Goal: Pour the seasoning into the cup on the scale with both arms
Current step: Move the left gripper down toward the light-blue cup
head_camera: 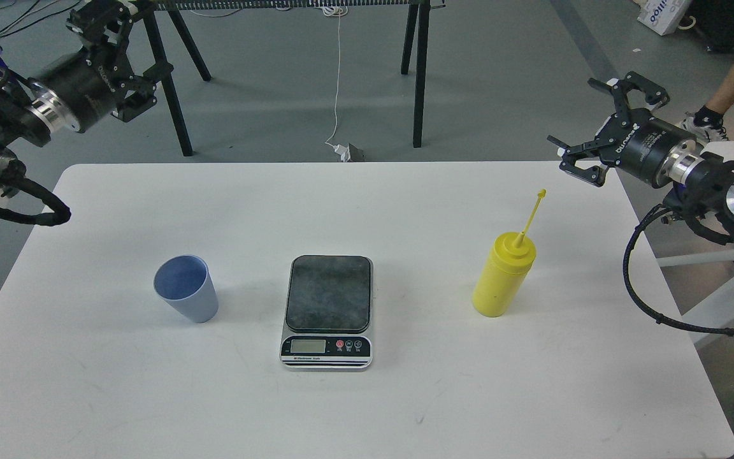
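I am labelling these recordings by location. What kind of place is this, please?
Probably a robotics lab or workshop: a bare grey floor with a loose white cable, black trestle legs behind the white table, and a kitchen scale set out.

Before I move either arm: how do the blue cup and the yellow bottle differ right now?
The cup is light blue, short and open-topped; the seasoning bottle is yellow, taller, topped by a cone nozzle with a thin cap strap sticking up. The cup stands left of the scale, nearer the left tool; the bottle stands right of it, nearer the right tool. Both stand upright on the white table, off the scale, neither held.
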Controlling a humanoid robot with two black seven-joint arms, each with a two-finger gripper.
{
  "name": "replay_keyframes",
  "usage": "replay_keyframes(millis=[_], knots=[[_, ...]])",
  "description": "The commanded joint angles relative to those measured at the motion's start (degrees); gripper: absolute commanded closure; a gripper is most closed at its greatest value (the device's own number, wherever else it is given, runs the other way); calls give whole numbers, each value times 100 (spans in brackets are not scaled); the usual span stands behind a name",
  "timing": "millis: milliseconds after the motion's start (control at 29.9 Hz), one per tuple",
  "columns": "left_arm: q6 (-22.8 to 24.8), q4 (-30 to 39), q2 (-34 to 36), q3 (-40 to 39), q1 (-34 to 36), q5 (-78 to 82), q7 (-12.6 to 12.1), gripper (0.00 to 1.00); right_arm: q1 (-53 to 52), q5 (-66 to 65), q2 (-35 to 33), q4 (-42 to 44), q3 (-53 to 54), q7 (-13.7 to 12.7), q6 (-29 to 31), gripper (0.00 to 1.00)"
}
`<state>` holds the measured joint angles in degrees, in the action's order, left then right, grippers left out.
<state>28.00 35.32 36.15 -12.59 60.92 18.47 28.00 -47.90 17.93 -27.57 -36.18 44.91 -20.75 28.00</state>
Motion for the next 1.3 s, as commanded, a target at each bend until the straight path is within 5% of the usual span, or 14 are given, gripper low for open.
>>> replay_keyframes(millis=[0,301,534,701,868,1035,1269], knots=[[0,1,-2,-7,-19,-1,0,0,0,0,41,6,0,0,0,1],[0,-139,86,-51,-11,-133,0,0,0,0,41,6,0,0,0,1],[0,-1360,-572,-209,7,-273,0,0,0,0,42,-12,18,9,0,1],[0,-1405,-600,-148,42,-168,0,0,0,9,42,-12,149,0,0,1],[0,-1335,-275,-68,480,1461,0,1,0,9,42,-12,220,0,0,1],[0,-713,-91,-68,1079,4239,0,1,-9,9,42,-21,220,9,0,1],[0,1202,568,167,1018,6061,0,0,-9,9,33,-12,211,9,0,1]])
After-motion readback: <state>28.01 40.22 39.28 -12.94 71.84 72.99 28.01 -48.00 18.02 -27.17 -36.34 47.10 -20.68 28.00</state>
